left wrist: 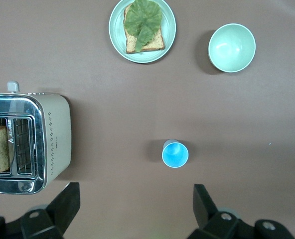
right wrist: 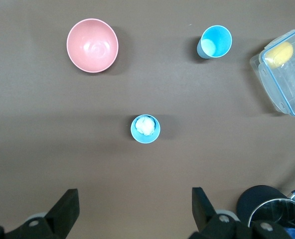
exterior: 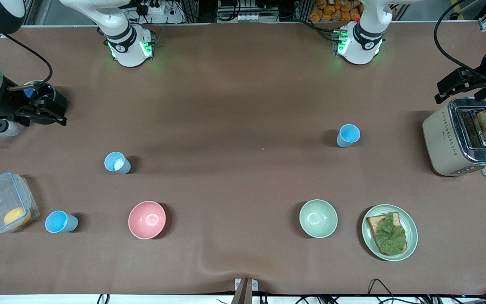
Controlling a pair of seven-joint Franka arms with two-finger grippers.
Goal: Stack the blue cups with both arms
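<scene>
Three blue cups stand upright on the brown table. One [exterior: 348,135] is toward the left arm's end and shows in the left wrist view [left wrist: 175,154]. One [exterior: 117,163] toward the right arm's end holds something white [right wrist: 145,128]. The third [exterior: 60,222] stands beside a clear container and shows in the right wrist view [right wrist: 215,42]. My left gripper [exterior: 440,93] is open and empty, up over the table beside the toaster; its jaws stand wide apart in the left wrist view [left wrist: 136,189]. My right gripper [exterior: 42,112] is open and empty, up over the right arm's end [right wrist: 135,191].
A pink bowl [exterior: 147,219] and a pale green bowl [exterior: 318,218] sit nearer the front camera. A plate with toast and lettuce [exterior: 390,232], a toaster with bread [exterior: 464,137], a clear container with a yellow thing [exterior: 6,202] and a black pot [right wrist: 259,199] stand near the ends.
</scene>
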